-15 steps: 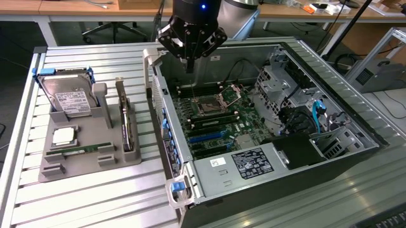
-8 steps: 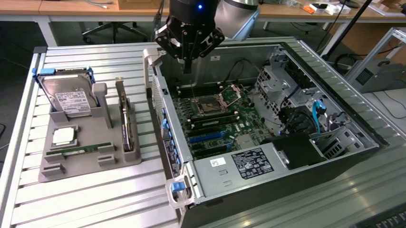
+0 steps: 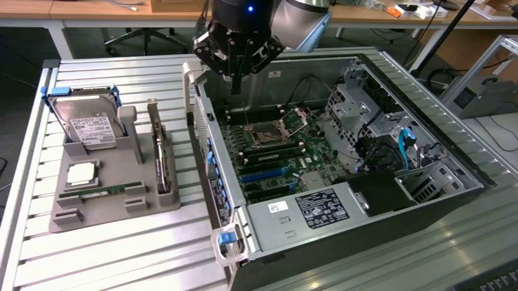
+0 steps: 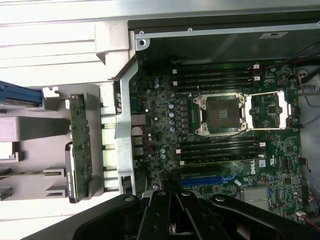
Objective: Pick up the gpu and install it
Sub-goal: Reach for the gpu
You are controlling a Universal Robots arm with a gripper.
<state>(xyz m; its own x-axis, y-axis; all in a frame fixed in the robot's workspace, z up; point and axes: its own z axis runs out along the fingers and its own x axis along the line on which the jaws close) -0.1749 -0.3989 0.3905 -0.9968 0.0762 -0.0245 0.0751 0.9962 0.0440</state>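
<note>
Single-arm workcell, exterior view. The gripper (image 3: pixel 235 80) is shown fully closed, its fingers pressed together with nothing held between them, suspended over the open computer case (image 3: pixel 200 121) above the motherboard (image 3: pixel 275 157). The gpu (image 3: pixel 160 151) is stood on edge in a slot of the grey parts tray (image 3: pixel 105 209). This tray lies at the exterior view's left of the case. The gpu is beside the hard drive (image 3: pixel 91 127) and well apart from the gripper.

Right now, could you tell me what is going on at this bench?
The robot arm's gripper hangs shut and empty over the open computer case. The gpu stands on edge in the grey holder beside the case, near the hard drive. It has not yet been picked up or installed.
</note>
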